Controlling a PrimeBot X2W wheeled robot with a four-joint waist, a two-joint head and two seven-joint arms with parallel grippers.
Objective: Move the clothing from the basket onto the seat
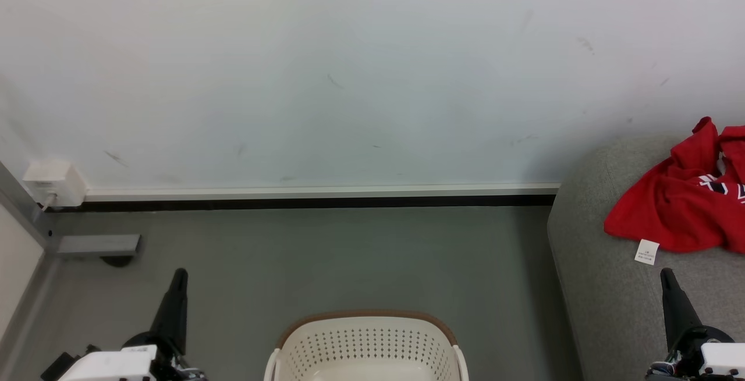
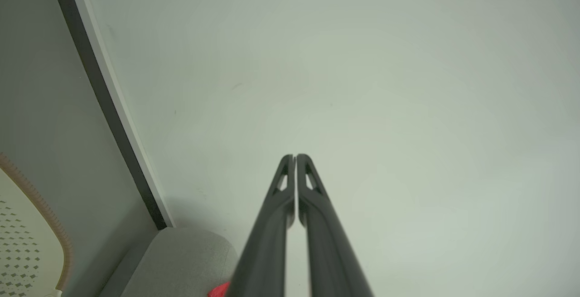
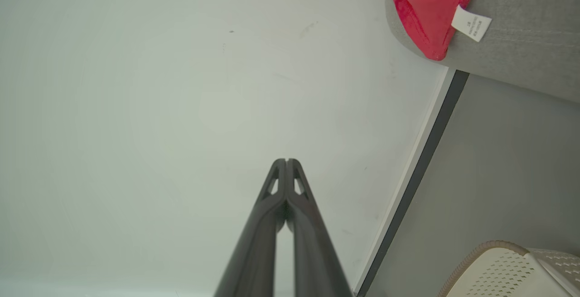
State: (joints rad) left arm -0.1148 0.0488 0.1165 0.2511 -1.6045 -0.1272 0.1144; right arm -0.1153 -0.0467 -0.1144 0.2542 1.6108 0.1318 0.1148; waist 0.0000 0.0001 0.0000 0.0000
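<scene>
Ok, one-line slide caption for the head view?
Red clothing lies on the grey seat, basket on the floor, left gripper and right gripper shut.

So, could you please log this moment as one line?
clothing: on seat | basket: on floor | left fingers: shut, empty | right fingers: shut, empty | task: looks done

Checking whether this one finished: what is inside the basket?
The basket shows bare perforated walls, no fabric; its near part is cut off by the picture edge. The clothing lies on the seat.
</scene>
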